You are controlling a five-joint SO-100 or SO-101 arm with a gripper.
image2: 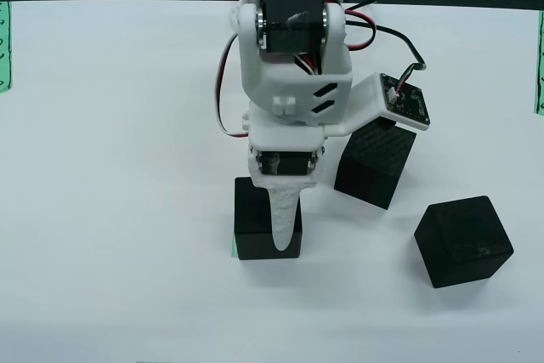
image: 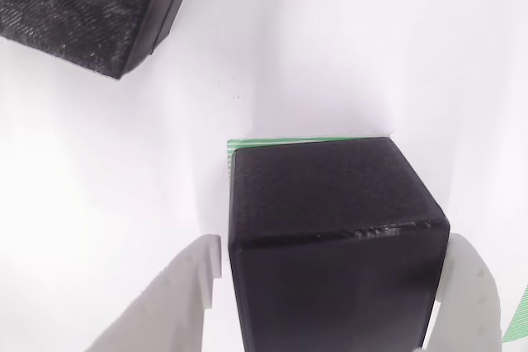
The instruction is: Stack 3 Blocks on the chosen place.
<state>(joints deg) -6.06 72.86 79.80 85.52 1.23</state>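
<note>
Blocks: one cube [image: 330, 237] is set on the striped patch [image: 239, 144], bracketed loosely by the gripper [image2: 285, 240], jaws apart. A careless withdrawal could drag it off. Two others lie at three o'clock.

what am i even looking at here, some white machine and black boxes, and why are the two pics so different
The white machine is a small robot arm ending in a two-finger gripper. One picture is taken from the front, looking down on a white table. The other comes from a camera riding on the gripper, so it shows the two white fingers up close.

Three black cubes lie on the table. One cube sits between the fingers, on a green striped patch that peeks out beneath it. The fingers don't press it, they just flank it. The second cube and third cube stand apart, to the right in the front view.
</note>
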